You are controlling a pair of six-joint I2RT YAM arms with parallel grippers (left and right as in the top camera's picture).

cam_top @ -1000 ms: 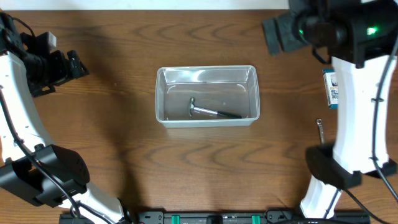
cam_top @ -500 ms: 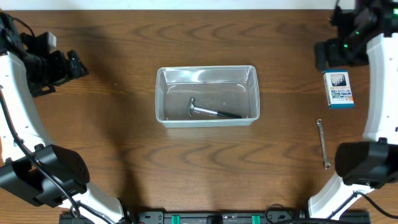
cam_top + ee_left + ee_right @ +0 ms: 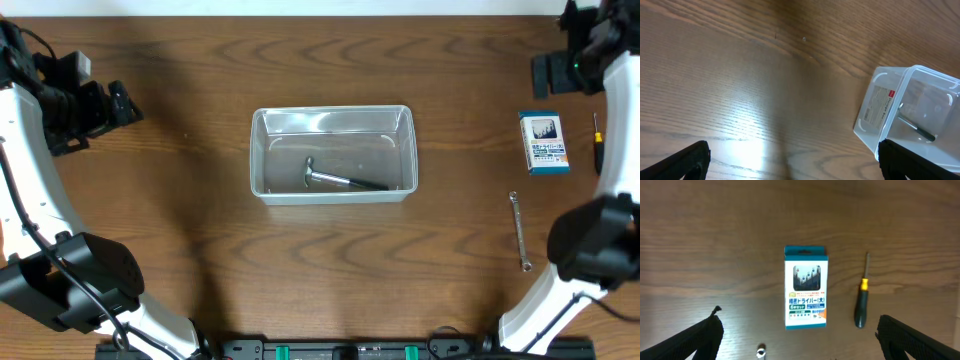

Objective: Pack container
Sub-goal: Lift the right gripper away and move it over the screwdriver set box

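Right wrist view: the right gripper hangs wide apart above the small box; next, go down and pinch it for the container; the left gripper is apart too, empty

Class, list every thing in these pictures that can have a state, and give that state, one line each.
container: upright, no lid, holds the hammer
hammer: lying flat inside the container
box: flat on the table, label up
screwdriver: lying on the table beside the box
wrench: lying on the table, apart from the box
left gripper: open, empty
right gripper: open, empty, above the box
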